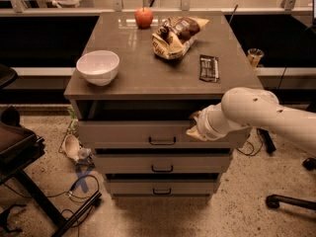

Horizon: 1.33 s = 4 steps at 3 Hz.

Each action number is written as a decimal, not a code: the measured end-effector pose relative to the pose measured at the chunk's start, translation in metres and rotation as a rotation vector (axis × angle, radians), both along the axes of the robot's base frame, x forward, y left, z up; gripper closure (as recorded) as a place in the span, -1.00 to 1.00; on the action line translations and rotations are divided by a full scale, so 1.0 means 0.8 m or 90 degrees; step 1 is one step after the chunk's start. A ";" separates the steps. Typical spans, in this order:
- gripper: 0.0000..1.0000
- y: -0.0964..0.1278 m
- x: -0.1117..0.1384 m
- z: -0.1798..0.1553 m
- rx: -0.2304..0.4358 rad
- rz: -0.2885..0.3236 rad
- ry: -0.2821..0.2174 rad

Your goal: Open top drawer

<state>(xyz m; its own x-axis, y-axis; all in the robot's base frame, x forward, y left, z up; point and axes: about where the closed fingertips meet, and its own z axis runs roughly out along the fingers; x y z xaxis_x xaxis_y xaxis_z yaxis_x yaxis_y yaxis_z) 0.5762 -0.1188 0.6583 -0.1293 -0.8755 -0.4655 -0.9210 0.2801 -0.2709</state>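
Observation:
The top drawer (123, 132) of the grey-beige cabinet stands pulled out a little, with a dark gap above its front and a small dark bar handle (162, 141) at centre. My gripper (194, 128) is at the drawer front's upper edge, just right of the handle, at the end of my white arm (256, 113) reaching in from the right. Below are two narrower drawers, the middle one (162, 163) and the bottom one (161, 187), both closed.
On the cabinet top (128, 78) stand a white bowl (98, 66), a red apple (144, 17), a chip bag (175, 35) and a dark snack bar (209, 67). A black chair (19, 152) stands at left. Cables and litter (74, 149) lie on the floor.

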 end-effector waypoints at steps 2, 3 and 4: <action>1.00 0.000 0.000 0.003 0.000 0.000 0.000; 1.00 0.000 0.000 0.003 0.000 0.000 0.000; 0.73 0.000 0.000 0.003 0.000 0.000 0.000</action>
<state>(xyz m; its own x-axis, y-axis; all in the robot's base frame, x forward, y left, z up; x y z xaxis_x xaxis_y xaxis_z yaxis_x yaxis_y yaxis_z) 0.5760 -0.1188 0.6606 -0.1294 -0.8755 -0.4656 -0.9210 0.2801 -0.2706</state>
